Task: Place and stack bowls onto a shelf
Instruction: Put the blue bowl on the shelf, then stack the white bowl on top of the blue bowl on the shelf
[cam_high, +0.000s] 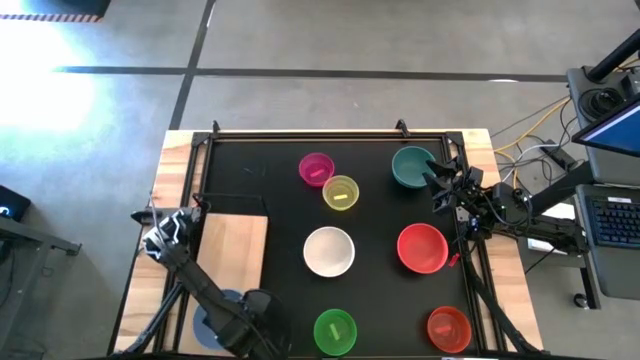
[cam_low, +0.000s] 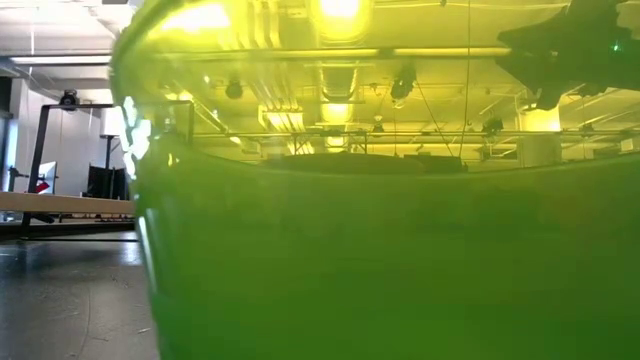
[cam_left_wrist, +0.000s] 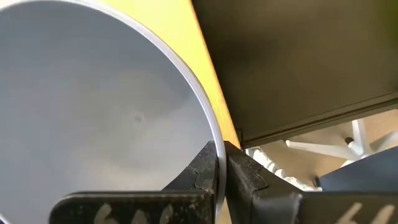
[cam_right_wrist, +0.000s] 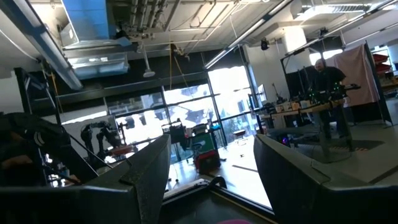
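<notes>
The grey-blue bowl (cam_high: 206, 322) sits at the table's near left corner, over the near end of the wooden shelf (cam_high: 236, 245); it fills the left wrist view (cam_left_wrist: 93, 106). My left gripper (cam_left_wrist: 220, 171) is shut on its rim. My right gripper (cam_high: 437, 178) hovers open beside the teal-green bowl (cam_high: 411, 165), and in its wrist view (cam_right_wrist: 211, 180) it looks level into the room. The magenta (cam_high: 316, 168), yellow (cam_high: 340, 192), white (cam_high: 329, 250), red (cam_high: 422, 247) and bright green (cam_high: 335, 331) bowls stand upright on the black mat. My left gripper pinches the grey-blue bowl's rim (cam_left_wrist: 210, 140), one finger (cam_left_wrist: 199, 174) inside the bowl and the other outside. The bowl's open side faces the wrist camera. Whether the bowl is lifted clear does not show, since the arm covers it in the high view.
A second red bowl (cam_high: 449, 328) stands at the mat's near right corner. The bright green bowl (cam_low: 400, 250) blocks most of the low view. The rest of the shelf top is bare wood. A laptop and cables lie beyond the table's right edge.
</notes>
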